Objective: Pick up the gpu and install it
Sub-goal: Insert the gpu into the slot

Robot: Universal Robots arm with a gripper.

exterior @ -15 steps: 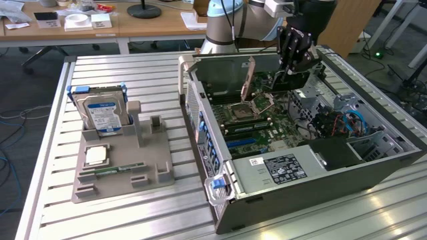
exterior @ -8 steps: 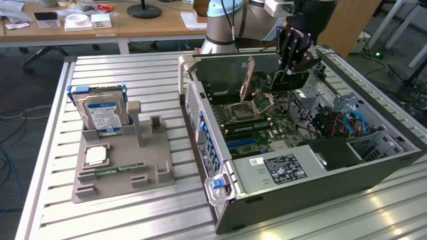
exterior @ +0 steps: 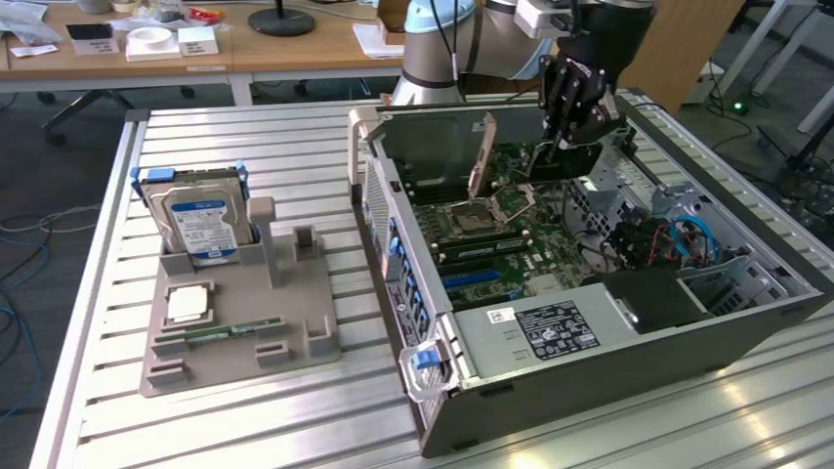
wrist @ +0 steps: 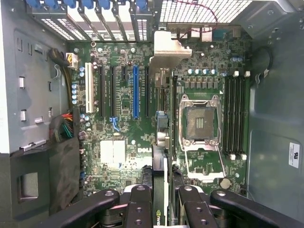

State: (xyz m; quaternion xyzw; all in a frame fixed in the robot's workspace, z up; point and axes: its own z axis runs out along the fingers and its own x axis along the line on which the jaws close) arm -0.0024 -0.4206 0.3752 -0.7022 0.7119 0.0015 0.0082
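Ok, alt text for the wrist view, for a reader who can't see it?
The hand grips the gpu edge-on over the motherboard inside an open case, the card's metal bracket toward the slotted rear wall. A CPU socket and memory slots lie beside the card.

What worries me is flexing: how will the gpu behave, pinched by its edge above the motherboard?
Probably stiff: the gpu runs straight, edge-on, from the gripper shut on it, no visible sag. Its metal bracket, at the end away from the grip, may weigh that end down, so it could pivot. Thin and bare, it likely suffers if knocked against the motherboard.
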